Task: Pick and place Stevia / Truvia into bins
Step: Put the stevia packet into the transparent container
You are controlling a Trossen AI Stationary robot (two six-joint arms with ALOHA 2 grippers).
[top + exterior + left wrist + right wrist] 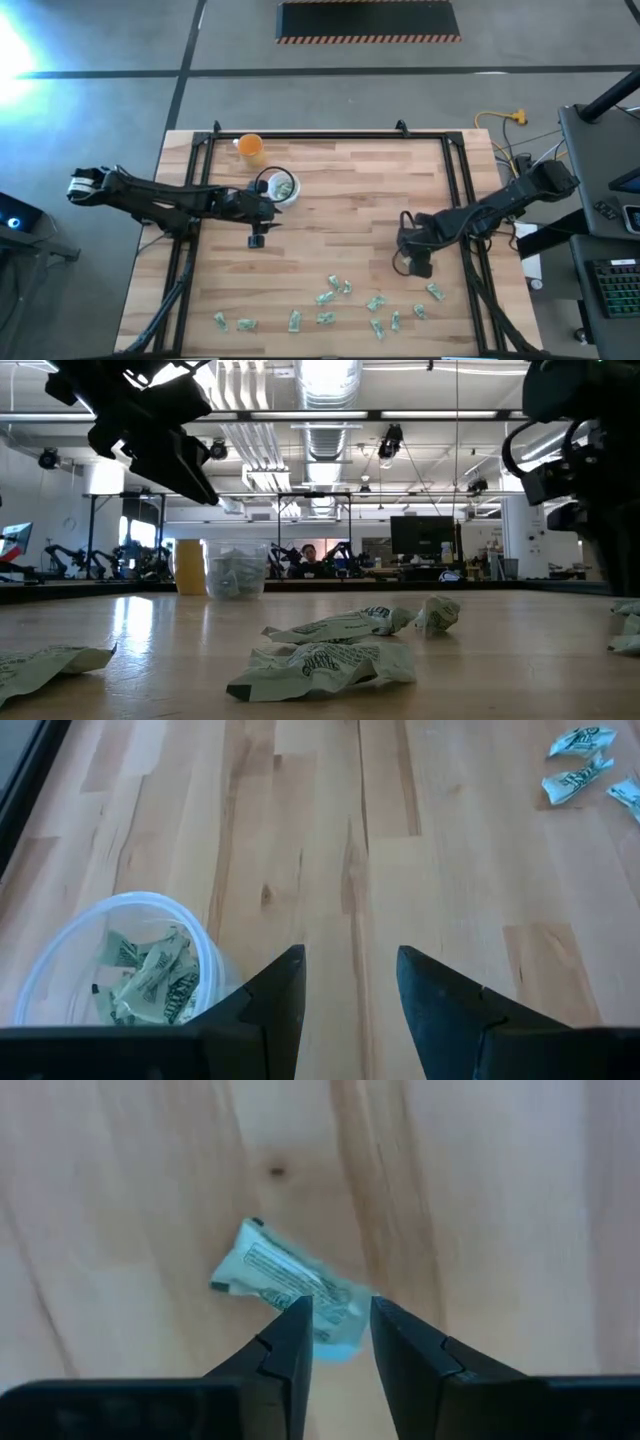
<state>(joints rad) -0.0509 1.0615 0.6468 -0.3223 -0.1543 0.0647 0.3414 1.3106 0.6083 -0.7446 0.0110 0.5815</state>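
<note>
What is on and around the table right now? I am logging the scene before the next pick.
loose sachets: about a dozen, green-and-white, crumpled, scattered along the table's near edge
binned sachets: several, exact number unclear, inside the clear cup
clear cup: one, whitish, far left part of the table
orange cup: one, at the far edge, behind the clear cup
table: one, pale wood with a black frame
person: one, far back in the room
left gripper: open, empty, beside the clear cup
right gripper: lowered on the right side, closed on the held sachet
</note>
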